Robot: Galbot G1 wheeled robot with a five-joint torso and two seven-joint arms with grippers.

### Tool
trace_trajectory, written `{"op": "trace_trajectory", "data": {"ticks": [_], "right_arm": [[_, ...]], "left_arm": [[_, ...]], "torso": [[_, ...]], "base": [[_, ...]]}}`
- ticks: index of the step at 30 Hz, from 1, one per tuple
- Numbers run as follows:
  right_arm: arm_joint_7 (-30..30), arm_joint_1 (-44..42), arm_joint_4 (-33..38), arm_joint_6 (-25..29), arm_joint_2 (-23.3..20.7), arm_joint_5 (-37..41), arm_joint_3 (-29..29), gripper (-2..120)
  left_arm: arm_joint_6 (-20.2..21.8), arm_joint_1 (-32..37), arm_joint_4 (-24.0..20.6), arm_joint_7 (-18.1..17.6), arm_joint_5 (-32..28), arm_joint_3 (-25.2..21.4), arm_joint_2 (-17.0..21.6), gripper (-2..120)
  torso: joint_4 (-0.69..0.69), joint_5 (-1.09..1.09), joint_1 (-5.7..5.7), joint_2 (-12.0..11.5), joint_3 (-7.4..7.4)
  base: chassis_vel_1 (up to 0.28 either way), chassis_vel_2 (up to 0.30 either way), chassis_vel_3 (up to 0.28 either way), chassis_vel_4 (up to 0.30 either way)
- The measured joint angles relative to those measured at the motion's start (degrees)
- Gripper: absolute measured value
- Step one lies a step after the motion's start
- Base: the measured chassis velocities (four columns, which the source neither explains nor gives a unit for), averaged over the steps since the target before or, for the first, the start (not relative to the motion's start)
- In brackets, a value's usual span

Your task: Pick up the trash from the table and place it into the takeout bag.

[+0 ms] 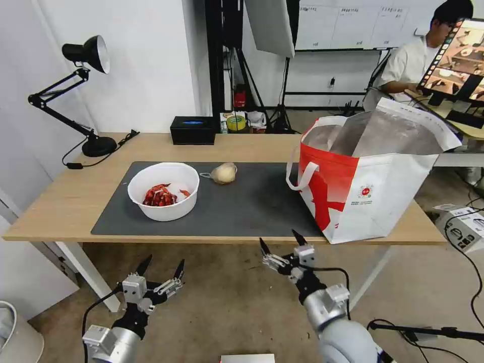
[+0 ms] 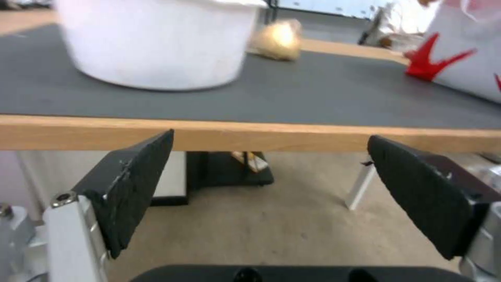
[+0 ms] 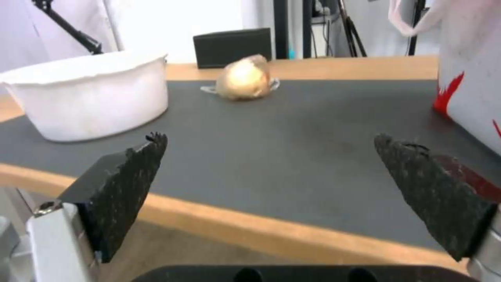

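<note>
Both grippers spread, empty, below table [image 1: 70, 201] edge. White bowl [image 1: 164, 190] beyond left gripper [image 1: 162, 266]; beige wrapped lump [image 1: 224, 173] beyond right gripper [image 1: 280, 242].

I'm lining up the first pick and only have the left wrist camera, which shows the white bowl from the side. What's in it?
Observer: Red scraps lie in the bowl, with bare white floor beside them.
Operator: Is the bag ready to take things?
Observer: Yes. The bag stands upright on the table, and its foil-lined mouth gapes wide.
Operator: Where is the right claw?
Observer: The right claw is open, off the table's near edge, between the bowl and the bag.
</note>
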Motion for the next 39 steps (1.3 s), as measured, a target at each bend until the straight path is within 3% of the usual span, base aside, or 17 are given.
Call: {"op": "trace_trajectory", "data": {"ticks": [4,12,23,29,39], "right_arm": [[0.22,1.93,-0.53,-0.92,0.56,0.57,0.05,100],[2.63,15.98,-6.38,-4.2,2.03,5.06,-6.03,100],[7.32,34.91,-18.48,-10.61,7.65,10.32,-14.95,100],[8.95,47.45,-30.87,-13.28,13.71,13.45,-19.79,100],[9.92,56.68,-47.22,-18.37,23.84,13.99,-22.04,100]], "left_arm": [[0.22,-1.13,0.74,-0.61,-0.69,1.1,1.64,100],[0.23,-0.63,0.8,-0.87,-0.99,0.55,1.67,100],[0.23,0.31,0.58,-0.89,-0.98,-0.39,1.1,100],[0.24,0.16,1.0,-0.88,-0.96,-0.46,0.78,100],[0.19,-0.25,1.69,-0.87,-0.98,-0.54,0.64,100]], "torso": [[-0.05,0.0,0.0,0.0,0.0],[-0.01,0.0,0.0,-0.01,0.0],[-0.01,0.01,0.01,-0.01,0.01],[-0.02,0.0,0.01,-0.01,0.0],[-0.01,0.0,0.01,-0.01,0.0]], "base": [[0.0,0.0,0.0,0.0],[0.0,0.0,0.0,0.0],[0.0,0.0,0.0,0.0],[0.0,0.0,0.0,0.0],[0.0,0.0,0.0,0.0]]}}
